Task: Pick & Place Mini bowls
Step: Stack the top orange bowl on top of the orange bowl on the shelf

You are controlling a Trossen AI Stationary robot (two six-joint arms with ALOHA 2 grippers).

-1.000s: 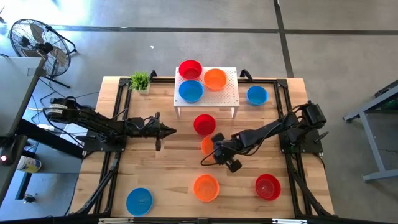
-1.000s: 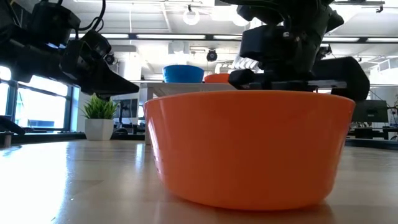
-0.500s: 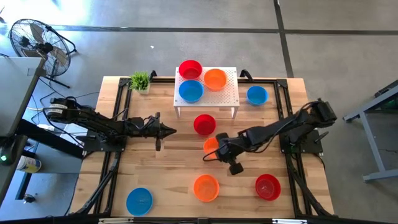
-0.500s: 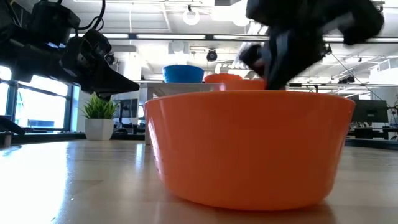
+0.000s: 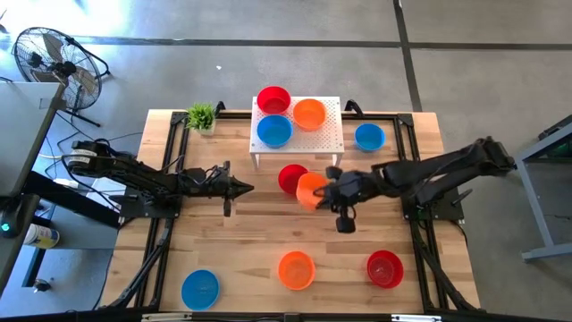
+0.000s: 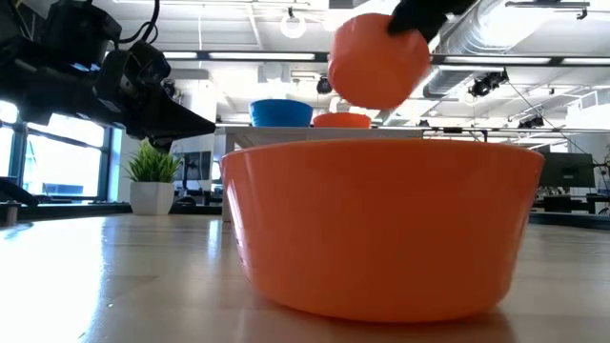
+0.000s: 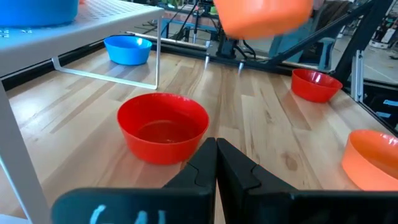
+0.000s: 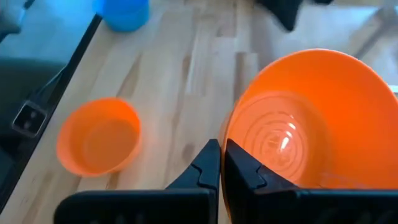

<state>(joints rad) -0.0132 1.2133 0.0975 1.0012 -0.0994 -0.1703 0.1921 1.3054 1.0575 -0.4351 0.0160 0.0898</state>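
My right gripper is shut on an orange mini bowl, held in the air above the middle of the table, just near of the white stand. The low view shows this bowl high up and tipped. A red bowl sits on its base beside it. My left gripper hovers shut left of the red bowl. Red, orange and blue bowls stand on the stand. My right gripper pinches the orange bowl's wall at its rim, one finger seemingly inside and one outside. The fingers reach it at a slant from the table's right side. The bowl is lifted clear of the table and tilted, its open side turned toward the wrist camera.
More bowls rest on the table: orange and red near the near edge, blue at the near left, blue right of the stand. A small green plant stands at the far left. Black frame rails run along both sides.
My right gripper has risen and moved toward the far edge and the stand, carrying the orange bowl. The bowl went from resting on the table near the red bowl to lifted clear and tipped. The left arm has kept still.
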